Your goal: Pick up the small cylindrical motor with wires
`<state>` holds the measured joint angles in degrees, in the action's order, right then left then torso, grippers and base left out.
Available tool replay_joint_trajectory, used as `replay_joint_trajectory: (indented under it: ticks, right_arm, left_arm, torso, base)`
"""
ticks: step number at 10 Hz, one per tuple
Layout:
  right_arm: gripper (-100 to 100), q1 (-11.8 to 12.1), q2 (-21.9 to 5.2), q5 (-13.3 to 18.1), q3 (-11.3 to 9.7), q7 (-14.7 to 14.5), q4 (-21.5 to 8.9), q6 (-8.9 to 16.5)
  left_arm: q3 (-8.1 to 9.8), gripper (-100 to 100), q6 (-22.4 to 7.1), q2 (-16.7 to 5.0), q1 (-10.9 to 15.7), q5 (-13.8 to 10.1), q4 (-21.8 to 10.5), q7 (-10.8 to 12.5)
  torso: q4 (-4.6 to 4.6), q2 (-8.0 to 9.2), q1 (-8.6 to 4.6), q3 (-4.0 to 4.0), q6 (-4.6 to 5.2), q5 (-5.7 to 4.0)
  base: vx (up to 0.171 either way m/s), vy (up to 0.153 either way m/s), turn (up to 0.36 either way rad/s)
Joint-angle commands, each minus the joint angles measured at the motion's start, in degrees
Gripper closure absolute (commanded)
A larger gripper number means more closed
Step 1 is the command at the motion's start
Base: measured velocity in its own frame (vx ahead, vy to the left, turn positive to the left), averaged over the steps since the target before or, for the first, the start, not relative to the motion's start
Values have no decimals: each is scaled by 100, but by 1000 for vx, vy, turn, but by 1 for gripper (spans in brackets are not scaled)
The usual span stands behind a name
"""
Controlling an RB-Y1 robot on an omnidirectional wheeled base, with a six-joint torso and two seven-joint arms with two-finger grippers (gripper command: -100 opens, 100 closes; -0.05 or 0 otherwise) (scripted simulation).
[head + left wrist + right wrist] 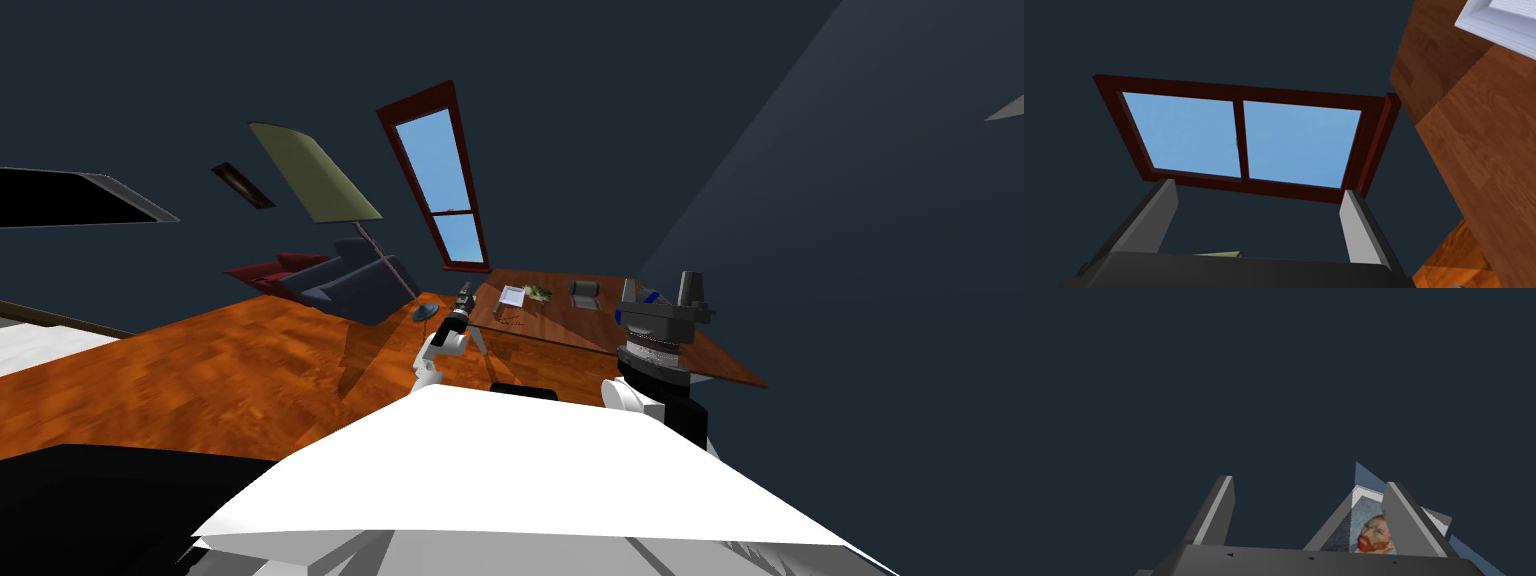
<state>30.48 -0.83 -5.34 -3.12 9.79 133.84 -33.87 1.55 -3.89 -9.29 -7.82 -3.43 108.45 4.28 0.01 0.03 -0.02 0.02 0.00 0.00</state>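
Small grey object (585, 290) lies on the brown wooden table (560, 325), toward its far edge. It's too small to say for certain that it's the motor. It's one of three little things in a row: beside it a green item (538, 292), then a white flat item (512, 296).

Left gripper (466, 291) hovers at the table's near-left corner, and its fingers (1164, 215) stand wide apart, holding nothing. Right gripper (660, 290) is raised over the table's right side, jaws spread just as wide and empty.

Beyond the table, one red-brown framed window (440, 180) with two blue panes sits in dark blue-grey walls. There's one floor lamp (315, 175) with an olive shade, a dark blue sofa (350, 280), a red seat (270, 272) and an orange wood floor (220, 360).
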Motion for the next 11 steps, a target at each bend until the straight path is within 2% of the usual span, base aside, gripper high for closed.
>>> replay_joint_trajectory:
  ticks: [1,2,3,4,5,6,7,8,9,10,11]
  right_arm:
    - [0,0,0,0,0,0,0,0]
    - [0,0,0,0,0,0,0,0]
    - [0,0,0,0,0,0,0,0]
    - [0,0,0,0,0,0,0,0]
    - [0,0,0,0,0,0,0,0]
    - [0,0,0,0,0,0,0,0]
    - [0,0,0,0,0,0,0,0]
    - [0,0,0,0,0,0,0,0]
    - [0,0,0,0,0,0,0,0]
    - [0,0,0,0,0,0,0,0]
    - [0,0,0,0,0,0,0,0]
  left_arm:
    - [14,-100,-198,34,155,20,-181,5]
    - [42,-100,-418,28,320,15,-389,46]
    - [42,-100,-456,28,320,15,-391,46]
    - [69,-100,-675,27,481,7,-605,90]
    - [69,-100,-712,27,481,7,-605,90]
    - [97,-100,-947,29,638,-4,-823,134]
    - [97,-100,-964,29,638,-4,-823,134]
    - [124,-100,-1186,33,789,-17,-1043,180]
    - [124,-100,-1213,33,789,-17,-1043,180]
    - [150,-100,-1456,40,934,-33,-1264,228]
    - [150,-100,-1456,40,934,-33,-1264,228]
  torso:
    - [0,0,0,0,0,0]
    - [0,-2,-1,-1,1,0]
    - [-1,-3,-3,-2,0,0]
    - [-1,-3,-3,-2,1,-1]
    - [-1,-4,-3,-2,0,-1]
    - [-1,-4,-3,-2,1,-1]
    - [-1,-5,-4,-3,1,-1]
    - [-1,-5,-4,-3,0,-1]
    - [-2,-7,-6,-4,1,-1]
    - [-1,-6,-7,-4,0,-2]
    - [-2,-8,-7,-5,0,-1]
  base:
    - [-5,-3,24]
    - [-4,-6,36]
    - [-3,-7,24]
    - [-1,-9,36]
    - [-1,-9,14]
    - [0,-12,23]
    - [3,-11,10]
    - [7,-16,13]
    - [8,-16,8]
    - [12,-19,7]
    - [10,-19,4]
